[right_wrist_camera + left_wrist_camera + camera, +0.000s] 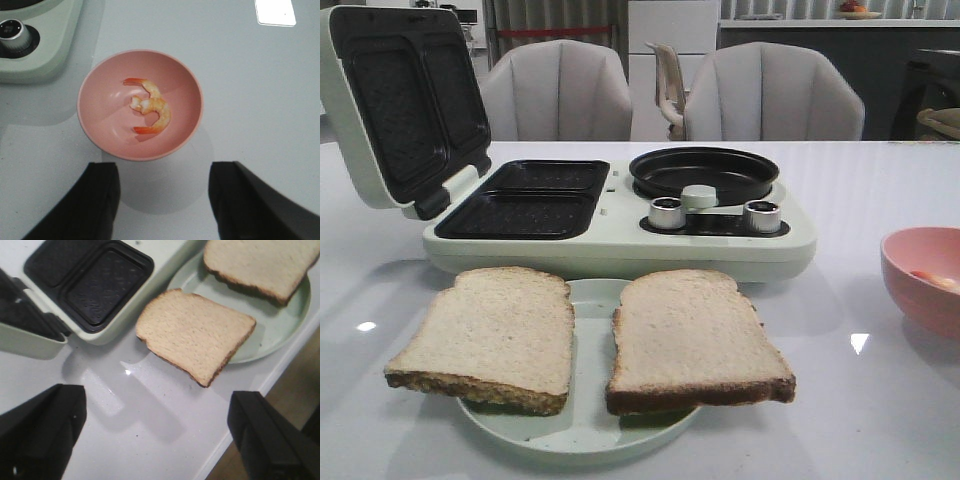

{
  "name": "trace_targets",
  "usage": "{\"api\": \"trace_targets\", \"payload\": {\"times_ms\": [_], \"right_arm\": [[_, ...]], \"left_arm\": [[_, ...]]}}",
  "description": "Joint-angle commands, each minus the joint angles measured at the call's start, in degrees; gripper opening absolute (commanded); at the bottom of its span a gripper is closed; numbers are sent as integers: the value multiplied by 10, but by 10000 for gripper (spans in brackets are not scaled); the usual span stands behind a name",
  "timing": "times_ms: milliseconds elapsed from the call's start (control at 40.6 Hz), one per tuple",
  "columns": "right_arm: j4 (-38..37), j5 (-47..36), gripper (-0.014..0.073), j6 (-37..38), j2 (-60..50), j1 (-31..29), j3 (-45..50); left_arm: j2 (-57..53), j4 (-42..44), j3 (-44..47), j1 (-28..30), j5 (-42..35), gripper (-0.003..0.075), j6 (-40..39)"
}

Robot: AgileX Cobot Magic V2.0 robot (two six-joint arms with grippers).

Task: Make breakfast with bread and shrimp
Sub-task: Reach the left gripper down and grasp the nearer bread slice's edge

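Observation:
Two bread slices lie side by side on a pale green plate (pixel 582 432) at the table's front: the left slice (pixel 495 333) and the right slice (pixel 692 335). Both show in the left wrist view, the nearer slice (pixel 196 332) and the farther slice (pixel 257 265). My left gripper (pixel 157 432) is open and empty above bare table beside the plate. Two curled shrimp (pixel 150 106) lie in a pink bowl (pixel 105 130), which shows at the right in the front view (pixel 923 280). My right gripper (pixel 164 200) is open and empty just short of the bowl. Neither gripper shows in the front view.
A pale green breakfast maker (pixel 620 235) stands behind the plate, its lid (pixel 400 100) open at the left over two dark sandwich wells (pixel 525 200). A round black pan (pixel 704 172) and two knobs (pixel 715 214) sit on its right. Chairs stand beyond the table. The table edge (pixel 260 390) is near my left gripper.

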Motion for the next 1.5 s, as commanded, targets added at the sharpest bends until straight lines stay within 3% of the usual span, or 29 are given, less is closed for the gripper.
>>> {"api": "trace_targets", "payload": {"times_ms": [0,148,369,517,763,1108,1478], "right_arm": [[-3,-36,505,0,-1,-3,-20],[-3,-36,505,0,-1,-3,-20],[-3,-36,505,0,-1,-3,-20],[-3,-36,505,0,-1,-3,-20],[-3,-36,505,0,-1,-3,-20],[-3,-36,505,0,-1,-3,-20],[-3,-36,505,0,-1,-3,-20]], "left_arm": [[45,56,-17,-42,-35,623,4],[122,148,5,-111,-55,623,-21],[226,401,24,-192,-91,521,-253],[297,490,23,-197,-96,459,-308],[362,614,23,-197,-97,455,-424],[388,624,23,-197,-100,435,-427],[388,612,23,-197,-95,142,-428]]}}
